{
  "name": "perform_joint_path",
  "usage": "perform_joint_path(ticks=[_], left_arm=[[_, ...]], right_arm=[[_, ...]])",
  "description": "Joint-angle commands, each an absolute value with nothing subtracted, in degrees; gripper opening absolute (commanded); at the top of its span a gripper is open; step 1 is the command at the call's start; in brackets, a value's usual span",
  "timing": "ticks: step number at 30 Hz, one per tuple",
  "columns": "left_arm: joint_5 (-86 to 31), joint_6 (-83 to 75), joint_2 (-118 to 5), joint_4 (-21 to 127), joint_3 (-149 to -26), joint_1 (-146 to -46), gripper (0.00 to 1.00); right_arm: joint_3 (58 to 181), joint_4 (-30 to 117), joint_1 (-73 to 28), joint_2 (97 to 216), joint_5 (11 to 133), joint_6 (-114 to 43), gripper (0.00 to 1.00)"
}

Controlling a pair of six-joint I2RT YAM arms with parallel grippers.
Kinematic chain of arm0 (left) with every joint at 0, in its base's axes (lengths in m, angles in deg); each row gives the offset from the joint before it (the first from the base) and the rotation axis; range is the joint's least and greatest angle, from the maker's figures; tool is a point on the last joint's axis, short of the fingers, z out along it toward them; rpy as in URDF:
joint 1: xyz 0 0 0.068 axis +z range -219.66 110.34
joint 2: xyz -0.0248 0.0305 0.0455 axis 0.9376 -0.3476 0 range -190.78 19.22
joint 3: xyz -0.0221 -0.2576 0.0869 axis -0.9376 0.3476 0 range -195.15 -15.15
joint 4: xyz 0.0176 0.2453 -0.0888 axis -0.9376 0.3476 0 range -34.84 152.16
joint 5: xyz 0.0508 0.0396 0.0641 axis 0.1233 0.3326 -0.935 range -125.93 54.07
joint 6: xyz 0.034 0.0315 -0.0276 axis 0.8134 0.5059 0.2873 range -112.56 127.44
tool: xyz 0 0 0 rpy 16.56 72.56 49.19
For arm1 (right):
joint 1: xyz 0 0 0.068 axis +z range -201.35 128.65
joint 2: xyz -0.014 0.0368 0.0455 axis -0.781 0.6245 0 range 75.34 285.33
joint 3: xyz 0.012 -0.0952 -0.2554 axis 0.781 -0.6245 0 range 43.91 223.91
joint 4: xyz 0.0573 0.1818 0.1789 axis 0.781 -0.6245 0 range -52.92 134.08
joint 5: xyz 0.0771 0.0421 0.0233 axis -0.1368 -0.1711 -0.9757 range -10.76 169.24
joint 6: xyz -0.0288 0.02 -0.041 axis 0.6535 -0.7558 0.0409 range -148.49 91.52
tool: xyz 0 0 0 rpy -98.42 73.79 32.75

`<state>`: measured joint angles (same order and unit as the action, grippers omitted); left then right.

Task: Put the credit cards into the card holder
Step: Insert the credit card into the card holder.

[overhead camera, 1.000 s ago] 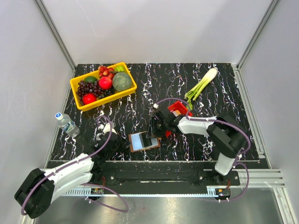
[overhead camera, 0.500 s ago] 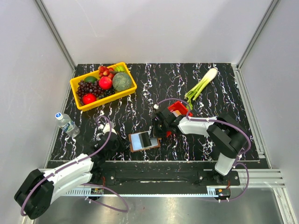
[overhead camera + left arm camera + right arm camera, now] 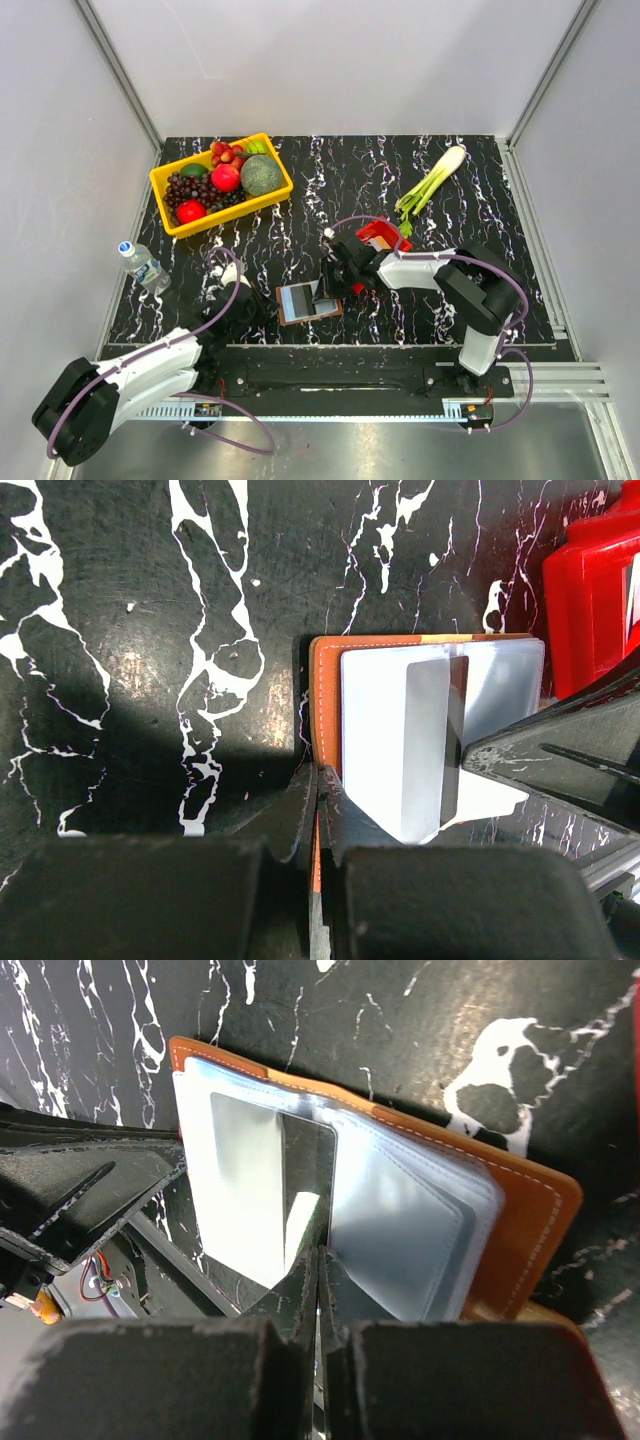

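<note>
**Step in hand:** inserting one card into the opened holder.

**Position:** The card holder [image 3: 296, 303] lies open on the black marbled table [image 3: 470, 170], at 6 o'clock of its middle and close to the near edge. Its pale blue sleeves face up. A red bin [image 3: 381, 236] sits at 2 o'clock from the holder. I cannot read what is in it, and no other loose cards can be made out.

**Left gripper** [image 3: 318, 795]: fingers clenched on the holder's brown leather edge at the 9 o'clock side, pinning it flat.

**Right gripper** [image 3: 318, 1260]: fingers clamped on a credit card [image 3: 305, 1180], greyish and glossy. The card lies flat on the holder, its left part already under the left clear sleeve. From the left wrist view its left edge is inside the pocket mouth.

**Judgement:** insertion begun, not completed.

**Next move calls for:**
- Keep the card flat along the sleeve plane.
- Slide it further left into the pocket.
- The left grip must hold firm so the leather does not drag along.

**Risk:** the card catches on a sleeve lip, or the fold springs shut.
</note>
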<state>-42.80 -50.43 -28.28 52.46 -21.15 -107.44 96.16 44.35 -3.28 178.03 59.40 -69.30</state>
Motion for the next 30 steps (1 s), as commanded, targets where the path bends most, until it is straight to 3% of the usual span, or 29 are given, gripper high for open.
perform_joint_path(ticks=[1,23,30], left_arm=[[-42.1,-49.6,-28.5,51.0,-21.9,-107.4,0.00],[-42.1,-49.4,-28.2,50.9,-21.7,-107.3,0.00],[-42.5,-49.4,-27.6,51.9,-21.8,-107.4,0.00]], right_arm=[[97.5,48.0,-1.9,179.5,56.8,-70.4,0.04],[99.5,52.0,-1.4,181.6,55.3,-71.2,0.10],[98.1,48.5,-1.4,177.2,63.5,-69.1,0.14]])
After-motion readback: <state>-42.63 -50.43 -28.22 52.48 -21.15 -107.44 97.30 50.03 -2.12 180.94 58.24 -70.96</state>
